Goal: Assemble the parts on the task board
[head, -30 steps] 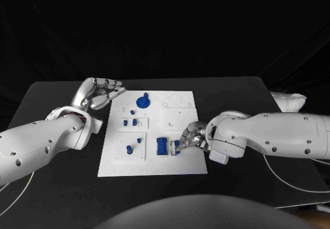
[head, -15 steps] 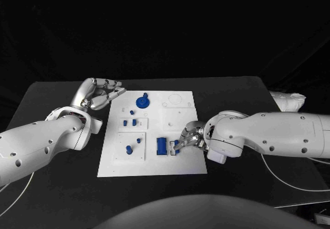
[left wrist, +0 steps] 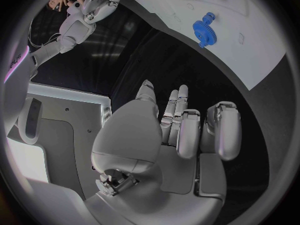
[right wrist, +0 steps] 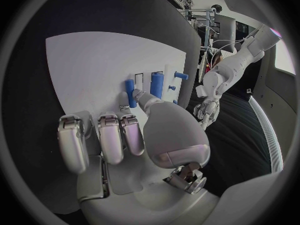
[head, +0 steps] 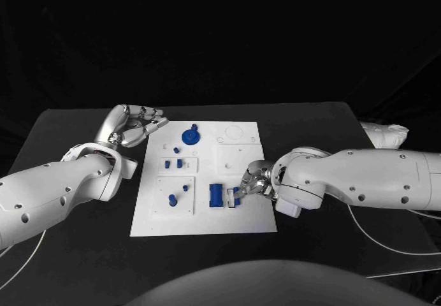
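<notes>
1. My right hand hangs over the near right part of the task board. Its fingers are curled in toward the palm. Whether the fingertips pinch anything I cannot tell: the head view hides them behind the hand itself.
2. Just off my right fingertips, toward my left arm, stands a tall blue block in a slot. A second, narrower blue part sits right at the fingertips. In the right wrist view both show as upright blue pieces just past my thumb tip.
3. The board's right edge runs under my right wrist, with bare black table beyond it.
4. The board's near edge lies close below my right hand, with bare white board between the two.
5. My left hand rests off the board's far left corner, over the black table. Its fingers are curled in and hold nothing.
6. Beside my left fingertips, on the board, lies a round blue gear. It is near them but apart. The left wrist view shows that gear beyond the board's edge, with a dark strip of table between it and my fingers.
7. More small blue parts sit in the left-hand panels, between my two hands.
</notes>
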{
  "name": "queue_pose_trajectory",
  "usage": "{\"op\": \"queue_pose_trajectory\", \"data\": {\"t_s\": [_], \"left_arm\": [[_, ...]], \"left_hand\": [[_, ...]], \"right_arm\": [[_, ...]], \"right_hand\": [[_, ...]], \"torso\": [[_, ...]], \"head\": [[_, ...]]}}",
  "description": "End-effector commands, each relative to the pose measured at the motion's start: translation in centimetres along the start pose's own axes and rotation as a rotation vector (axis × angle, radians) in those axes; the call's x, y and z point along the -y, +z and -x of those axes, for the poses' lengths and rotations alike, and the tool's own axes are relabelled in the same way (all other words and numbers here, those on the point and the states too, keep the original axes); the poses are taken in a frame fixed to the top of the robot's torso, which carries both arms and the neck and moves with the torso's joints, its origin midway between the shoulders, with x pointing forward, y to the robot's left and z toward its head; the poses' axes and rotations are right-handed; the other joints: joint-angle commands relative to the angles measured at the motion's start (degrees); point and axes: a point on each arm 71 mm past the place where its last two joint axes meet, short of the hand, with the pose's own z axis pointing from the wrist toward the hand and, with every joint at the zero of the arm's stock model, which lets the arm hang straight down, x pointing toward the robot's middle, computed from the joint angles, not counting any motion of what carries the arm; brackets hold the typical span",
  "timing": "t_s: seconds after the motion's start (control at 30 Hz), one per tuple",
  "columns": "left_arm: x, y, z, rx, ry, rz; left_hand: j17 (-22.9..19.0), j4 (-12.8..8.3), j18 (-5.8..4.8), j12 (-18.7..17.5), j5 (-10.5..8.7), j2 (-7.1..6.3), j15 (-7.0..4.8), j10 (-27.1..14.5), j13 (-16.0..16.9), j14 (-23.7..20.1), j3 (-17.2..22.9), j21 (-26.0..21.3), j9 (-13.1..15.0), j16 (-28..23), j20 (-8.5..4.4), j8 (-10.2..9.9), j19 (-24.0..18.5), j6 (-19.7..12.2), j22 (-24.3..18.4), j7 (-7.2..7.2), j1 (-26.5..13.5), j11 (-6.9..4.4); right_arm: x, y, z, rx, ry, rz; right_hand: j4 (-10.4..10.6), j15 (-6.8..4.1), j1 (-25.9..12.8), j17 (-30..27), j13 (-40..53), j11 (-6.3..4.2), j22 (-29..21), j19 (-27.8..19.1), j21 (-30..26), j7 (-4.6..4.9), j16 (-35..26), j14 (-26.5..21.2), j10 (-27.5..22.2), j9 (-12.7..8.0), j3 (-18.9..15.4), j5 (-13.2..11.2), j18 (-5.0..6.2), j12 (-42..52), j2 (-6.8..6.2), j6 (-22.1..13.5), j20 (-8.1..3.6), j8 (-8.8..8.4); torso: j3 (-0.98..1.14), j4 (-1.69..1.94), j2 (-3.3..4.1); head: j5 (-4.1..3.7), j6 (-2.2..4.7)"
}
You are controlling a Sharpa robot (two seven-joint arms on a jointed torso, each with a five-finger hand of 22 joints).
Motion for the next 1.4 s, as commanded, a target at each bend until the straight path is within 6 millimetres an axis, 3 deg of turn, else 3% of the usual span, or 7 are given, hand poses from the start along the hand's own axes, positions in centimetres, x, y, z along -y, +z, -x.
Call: {"op": "queue_pose_trajectory", "data": {"t_s": [0.03, 0.17, 0.47, 1.23, 1.4], "left_arm": [[0.16, 0.05, -0.22, -0.015, -0.006, -0.009], [0.16, 0.05, -0.22, -0.015, -0.005, -0.009], [0.14, 0.01, -0.18, -0.014, -0.005, -0.009], [0.11, -0.01, -0.13, -0.014, -0.004, -0.008], [0.08, -0.02, -0.1, -0.013, -0.003, -0.007]], "left_hand": [[9.89, 0.02, 0.0, 0.21, 0.22, 0.68, 0.04, 0.23, -0.06, 4.55, -0.24, -0.35, 0.05, -0.37, 0.13, -0.06, 1.94, 0.09, 12.75, -0.2, 0.12, -0.03], [9.89, 0.02, 0.0, 0.21, 0.22, 0.68, 0.04, 0.23, -0.06, 4.55, -0.24, -0.35, 0.05, -0.37, 0.13, -0.06, 1.94, 0.09, 12.75, -0.2, 0.12, -0.03], [9.89, 0.02, 0.0, 0.21, 0.22, 0.68, 0.04, 0.23, -0.06, 4.55, -0.24, -0.35, 0.05, -0.37, 0.13, -0.06, 1.94, 0.09, 12.75, -0.2, 0.12, -0.03], [9.89, 0.02, 0.0, 0.21, 0.22, 0.68, 0.04, 0.23, -0.06, 4.55, -0.24, -0.35, 0.05, -0.37, 0.13, -0.06, 1.94, 0.09, 12.75, -0.2, 0.12, -0.03], [9.89, 0.02, 0.0, 0.21, 0.22, 0.68, 0.04, 0.23, -0.06, 4.55, -0.24, -0.35, 0.05, -0.37, 0.13, -0.06, 1.94, 0.09, 12.75, -0.2, 0.12, -0.03]], "right_arm": [[1.39, 0.27, -0.43, -0.01, -0.005, -0.095], [1.56, 0.2, -0.25, 0.003, 0.006, -0.094], [1.97, 0.01, 0.08, 0.023, 0.04, -0.094], [2.27, 0.05, 0.16, 0.006, 0.089, -0.1], [2.3, -0.03, 0.18, 0.014, 0.088, -0.102]], "right_hand": [[-1.07, -0.58, 1.48, 15.09, 15.06, -0.74, 15.09, 6.02, 0.26, -0.55, 0.23, 5.94, 6.0, -29.37, 1.9, 0.02, -0.38, -0.2, 0.24, 2.0, -0.63, -10.39], [-2.21, -1.05, 1.64, 15.09, 15.06, -1.27, 15.09, 6.02, 0.26, -1.11, 0.23, 5.94, 6.0, -30.26, 3.69, -0.34, -0.38, -0.2, -0.69, 4.44, -1.09, -11.3], [-3.01, -1.19, 1.38, 15.09, 15.06, -1.38, 15.09, 6.02, 0.26, -1.2, 0.23, 5.94, 6.0, -31.16, 4.59, -0.73, -0.38, -0.2, -1.8, 5.84, -1.33, -12.48], [-2.43, -1.07, -0.45, 15.09, 15.06, -1.21, 15.09, 6.02, 0.26, -1.02, 0.23, 5.94, 6.0, -32.47, 3.7, -2.66, -0.38, -0.2, -3.37, 7.15, -1.29, -14.4], [-1.51, -0.31, -1.76, 15.09, 15.06, -0.13, 15.09, 6.02, 0.26, 0.35, 0.23, 5.94, 6.0, -32.81, 2.11, -2.89, -0.38, -0.2, -4.35, 7.62, -0.83, -15.03]], "torso": [[0.03, -0.02, 0.01], [0.02, -0.03, 0.02], [0.01, -0.02, 0.05], [-0.01, 0.02, 0.02], [0.02, -0.06, 0.0]], "head": [[0.03, 0.0], [0.04, 0.0], [0.05, 0.0], [0.03, 0.0], [0.11, 0.0]]}}
